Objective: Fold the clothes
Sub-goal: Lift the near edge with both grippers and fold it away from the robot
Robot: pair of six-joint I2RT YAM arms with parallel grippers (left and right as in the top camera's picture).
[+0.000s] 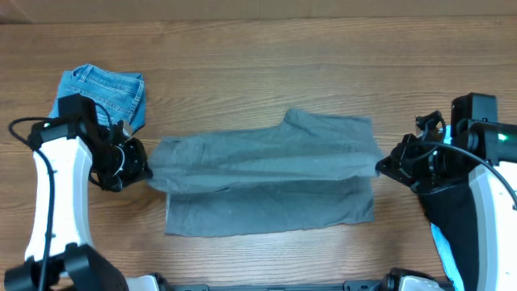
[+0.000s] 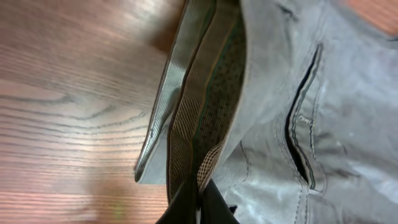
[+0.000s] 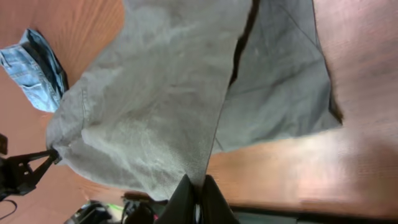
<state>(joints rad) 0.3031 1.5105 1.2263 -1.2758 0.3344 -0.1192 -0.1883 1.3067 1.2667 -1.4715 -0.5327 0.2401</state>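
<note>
Grey shorts (image 1: 266,182) judged mid-first-fold: my left gripper (image 1: 139,167) clenched on the waistband (image 2: 189,118), my right gripper (image 1: 384,166) clenched on their right end, the fold unfinished, a denim garment (image 1: 109,90) lying far left.

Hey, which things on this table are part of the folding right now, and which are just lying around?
In the job:
plain grey cotton shorts, stretched between the two grippers
left gripper, shut on the waistband end
right gripper, shut on the leg end

Lying about:
bunched blue denim garment, beside the left arm, not held
dark cloth under the right arm, hard to identify
</note>
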